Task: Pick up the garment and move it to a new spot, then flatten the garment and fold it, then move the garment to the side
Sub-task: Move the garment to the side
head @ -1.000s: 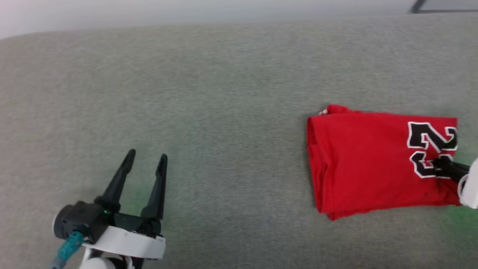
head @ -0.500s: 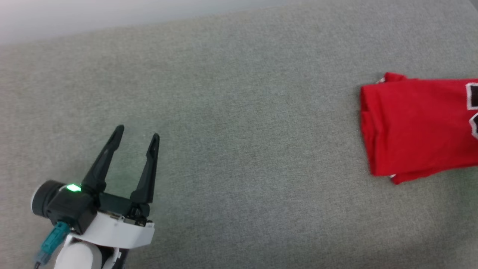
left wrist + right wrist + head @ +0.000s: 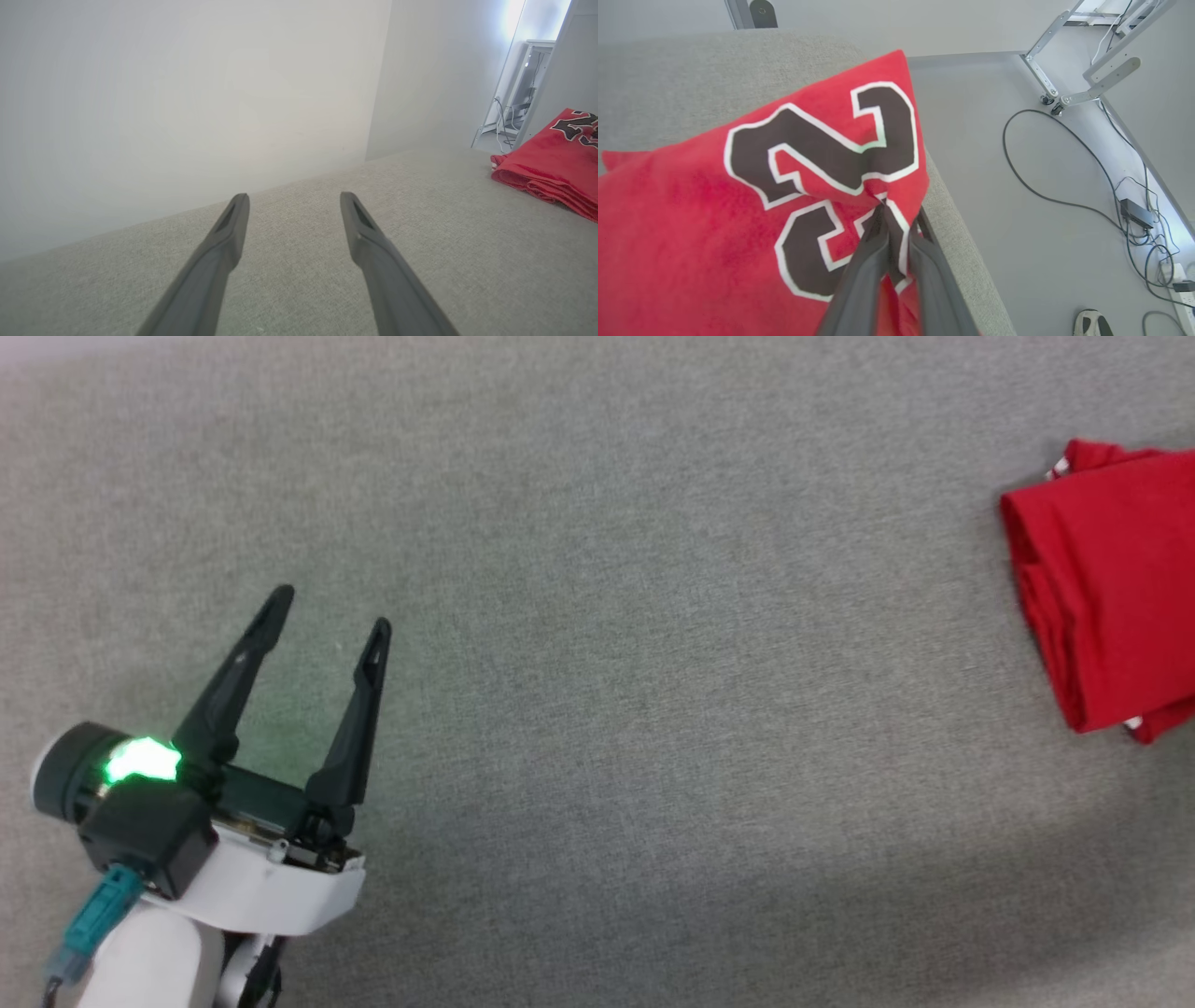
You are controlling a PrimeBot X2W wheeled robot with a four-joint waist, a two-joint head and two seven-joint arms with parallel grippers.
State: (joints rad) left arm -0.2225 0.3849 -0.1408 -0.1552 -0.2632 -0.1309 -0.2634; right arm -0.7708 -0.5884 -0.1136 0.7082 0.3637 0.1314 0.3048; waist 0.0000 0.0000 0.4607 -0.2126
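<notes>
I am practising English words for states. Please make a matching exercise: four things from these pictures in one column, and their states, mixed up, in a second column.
1. left gripper
2. right gripper
3. garment
4. black cable

a. lying on the floor
b. open and empty
c. folded, red
d. shut on cloth

Pairs: 1-b, 2-d, 3-c, 4-a

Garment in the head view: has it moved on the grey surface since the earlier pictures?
Yes, the right gripper has pulled it along. The garment sits farther right in the picture, but the far edge of the grey surface rose too, so the camera moved as well.
</notes>
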